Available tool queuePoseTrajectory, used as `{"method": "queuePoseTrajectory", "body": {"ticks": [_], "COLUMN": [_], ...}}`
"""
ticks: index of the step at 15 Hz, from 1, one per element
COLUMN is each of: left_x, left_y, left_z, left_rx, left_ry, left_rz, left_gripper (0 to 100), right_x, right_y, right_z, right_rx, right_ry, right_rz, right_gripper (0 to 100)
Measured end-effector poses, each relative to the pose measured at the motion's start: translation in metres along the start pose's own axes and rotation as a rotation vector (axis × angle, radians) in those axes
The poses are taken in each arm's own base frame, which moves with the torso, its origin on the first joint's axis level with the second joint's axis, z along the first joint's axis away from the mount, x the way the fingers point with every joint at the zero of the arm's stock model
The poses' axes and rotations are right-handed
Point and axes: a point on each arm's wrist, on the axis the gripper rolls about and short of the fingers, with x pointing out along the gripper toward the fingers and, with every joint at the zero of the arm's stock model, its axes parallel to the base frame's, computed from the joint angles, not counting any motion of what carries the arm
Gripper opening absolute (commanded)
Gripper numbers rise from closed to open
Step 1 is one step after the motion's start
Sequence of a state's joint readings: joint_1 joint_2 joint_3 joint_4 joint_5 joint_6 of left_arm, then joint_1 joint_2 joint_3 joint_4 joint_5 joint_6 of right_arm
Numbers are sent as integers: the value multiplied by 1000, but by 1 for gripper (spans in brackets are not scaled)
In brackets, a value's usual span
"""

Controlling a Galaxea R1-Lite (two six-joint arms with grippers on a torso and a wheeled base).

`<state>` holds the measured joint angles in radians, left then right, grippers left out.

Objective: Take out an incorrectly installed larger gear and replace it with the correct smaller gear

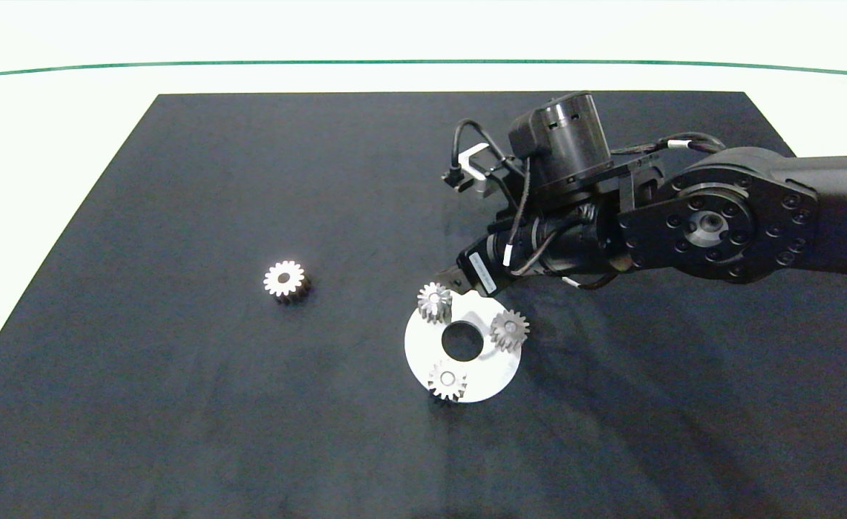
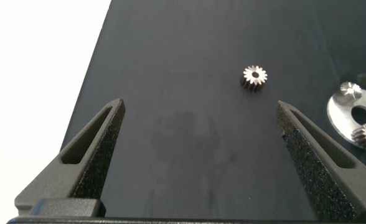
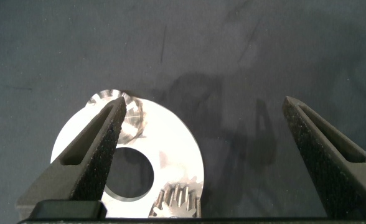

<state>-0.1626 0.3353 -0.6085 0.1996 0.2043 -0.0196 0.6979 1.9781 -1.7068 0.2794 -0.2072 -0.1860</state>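
black matting (image 1: 250,432) covers most of the white table (image 1: 48,115), and everything of interest lies on it. the right arm (image 1: 719,216) reaches in from the right edge of the head view, its wrist bent down toward a white round disc (image 1: 491,375) with a wide central hole, lying flat on the mat near the middle.

the right gripper (image 3: 201,155) hangs over the far side of that disc with its two grey fingers (image 3: 93,155) spread wide and nothing between them. in the right wrist view one finger lies across the disc's rim, just in front of a gear there, while the other is out over bare mat beside the disc.

the left gripper (image 2: 198,155) does not appear in the head view. its own camera shows it above the mat, fingers (image 2: 89,162) likewise wide apart and empty, looking toward the lone gear with the disc off to one side.

three small silver gears stand on the disc around its hole. the smaller gear (image 1: 435,301) sits at the rim nearest the right gripper's fingertips, and from above it looks slightly tilted. a second small gear (image 1: 510,330) sits at the disc's right edge and a third small gear (image 1: 447,380) at its near edge.

the larger gear (image 1: 286,280) lies alone on the mat, well apart from the disc to its left, resting flat with its bore facing up.
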Motion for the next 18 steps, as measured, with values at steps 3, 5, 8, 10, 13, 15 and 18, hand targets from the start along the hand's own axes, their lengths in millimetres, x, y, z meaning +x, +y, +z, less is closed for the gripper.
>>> {"method": "queuePoseTrajectory", "body": {"ticks": [3,5,8,10,13,15,18], "left_x": [0,0,0,1,1,2,1], "left_y": [0,0,0,0,0,0,1], "left_z": [-2,-2,-2,-3,-4,-5,-5], "left_rx": [2,2,2,3,5,8,10], "left_ry": [4,3,4,9,13,15,17], "left_rz": [0,2,4,5,10,37,59], "left_gripper": [100,100,100,100,100,100,100], "right_x": [-1,-1,-10,-25,-57,-86,-136], "right_y": [0,1,2,2,-3,-14,-40], "right_z": [1,0,-3,-7,-12,-15,-33], "right_rx": [0,0,3,11,50,77,158], "right_ry": [-5,-1,5,7,-4,-32,-68], "right_rz": [1,2,7,3,-43,-79,-194], "right_gripper": [100,100,100,100,100,100,100]}}
